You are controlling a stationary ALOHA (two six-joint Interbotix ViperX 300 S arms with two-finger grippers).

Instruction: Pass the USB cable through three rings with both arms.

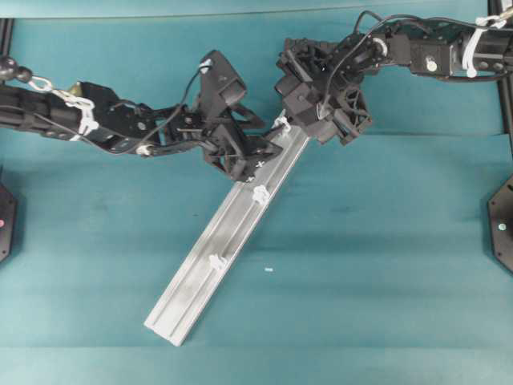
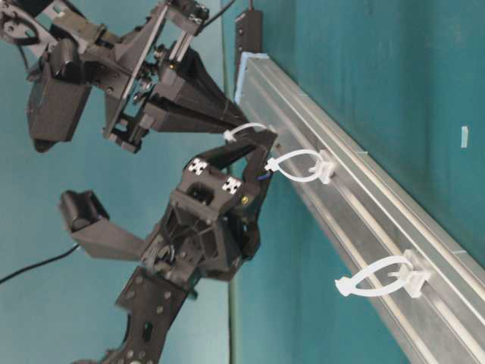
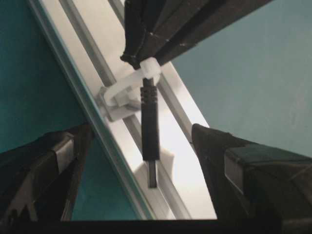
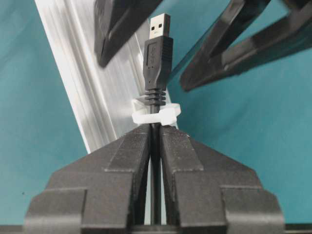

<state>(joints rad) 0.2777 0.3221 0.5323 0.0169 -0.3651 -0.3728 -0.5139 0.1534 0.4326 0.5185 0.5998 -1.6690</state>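
The rail (image 1: 228, 240) lies diagonally on the teal table (image 1: 385, 265), its near end low and left of centre, its far end under the two grippers.

Nearest ring (image 1: 216, 261): on the rail, nothing through it. Middle ring (image 1: 260, 193): likewise nothing through it; in the table-level view it stands out from the rail, just beside the left gripper's tip.

Left gripper (image 3: 146, 156): jaws wide apart, holding nothing. In its wrist view one finger (image 3: 44, 165) sits at lower left and the other at lower right, with the plug (image 3: 150, 131) hanging between them and touching neither. The metal tip points toward this camera.

Far ring (image 4: 157, 114): the plug has gone through it. In the right wrist view the ring circles the cable (image 4: 155, 161) just below the plug's ribbed collar, with the plug body and metal tip on the far side.

Right gripper (image 4: 155, 139): jaws clamped on the cable, directly behind the far ring, fingertips almost touching the ring. The cord runs back between the fingers toward that camera.

Overhead, the two grippers meet over the rail's far end, left one on the left side, right one on the right. Whether the left fingers touch the rail cannot be told
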